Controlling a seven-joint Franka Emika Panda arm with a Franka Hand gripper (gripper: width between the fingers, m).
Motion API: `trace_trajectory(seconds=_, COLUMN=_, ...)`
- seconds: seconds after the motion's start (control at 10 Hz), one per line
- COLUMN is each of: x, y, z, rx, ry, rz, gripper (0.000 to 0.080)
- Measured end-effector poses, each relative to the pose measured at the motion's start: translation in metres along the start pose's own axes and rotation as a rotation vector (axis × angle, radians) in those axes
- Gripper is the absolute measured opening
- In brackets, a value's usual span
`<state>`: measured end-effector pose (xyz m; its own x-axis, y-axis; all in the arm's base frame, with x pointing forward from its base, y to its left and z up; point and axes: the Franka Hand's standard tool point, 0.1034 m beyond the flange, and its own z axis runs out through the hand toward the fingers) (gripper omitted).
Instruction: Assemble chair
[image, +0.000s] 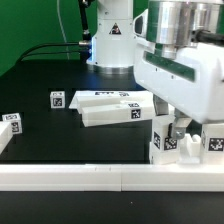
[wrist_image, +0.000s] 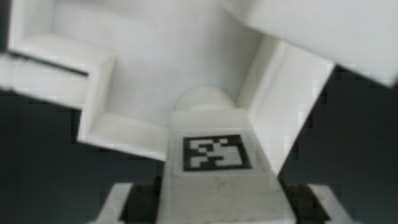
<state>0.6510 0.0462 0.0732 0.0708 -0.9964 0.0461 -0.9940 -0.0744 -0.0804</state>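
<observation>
The chair lies in loose white tagged parts. In the wrist view a narrow upright chair part (wrist_image: 217, 120) with a square tag stands between my gripper's (wrist_image: 217, 204) fingers (wrist_image: 128, 203). Their dark inner faces lie against its two sides, so the gripper is shut on it. Behind it rises a boxy white chair piece (wrist_image: 107, 95). In the exterior view the gripper (image: 178, 136) reaches down among tagged parts (image: 160, 141) at the front right, and one of its fingertips shows there. A blocky seat piece (image: 112, 108) lies mid-table.
A long plain white rail (image: 100, 177) runs along the front edge. A small tagged block (image: 57, 99) sits left of the seat piece, and another tagged part (image: 10, 123) lies at the exterior view's far left. The arm's base (image: 108, 40) stands at the back.
</observation>
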Motion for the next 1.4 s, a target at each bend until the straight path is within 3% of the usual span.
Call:
trace_trajectory(seconds=0.3, x=-0.008, y=-0.003, z=0.001, rx=0.025, ry=-0.055, rz=0.49, gripper=0.0284)
trace_trajectory(seconds=0.5, x=-0.007, y=-0.003, z=0.001, rx=0.025, ry=-0.06, rz=0.593, gripper=0.0284)
trace_trajectory(seconds=0.6, x=-0.007, y=-0.003, z=0.001, rx=0.025, ry=-0.059, rz=0.58, gripper=0.0375)
trace_trajectory(seconds=0.7, x=-0.007, y=-0.003, z=0.001, rx=0.026, ry=-0.058, rz=0.528, gripper=0.0512)
trace_trajectory(seconds=0.8, x=-0.003, y=-0.003, z=0.0, rx=0.035, ry=-0.055, rz=0.332, gripper=0.0512)
trace_trajectory(seconds=0.9, x=0.0, y=-0.004, z=-0.001, rx=0.065, ry=-0.044, rz=0.084, gripper=0.0621)
trace_trajectory(seconds=1.0, x=0.001, y=-0.001, z=0.001, rx=0.079, ry=-0.031, rz=-0.102, gripper=0.0641)
trace_trajectory(seconds=1.3, x=0.002, y=-0.001, z=0.002, rx=0.08, ry=-0.022, rz=-0.241, gripper=0.0648)
trace_trajectory(seconds=1.4, x=0.003, y=-0.002, z=0.001, rx=0.079, ry=-0.007, rz=-0.409, gripper=0.0649)
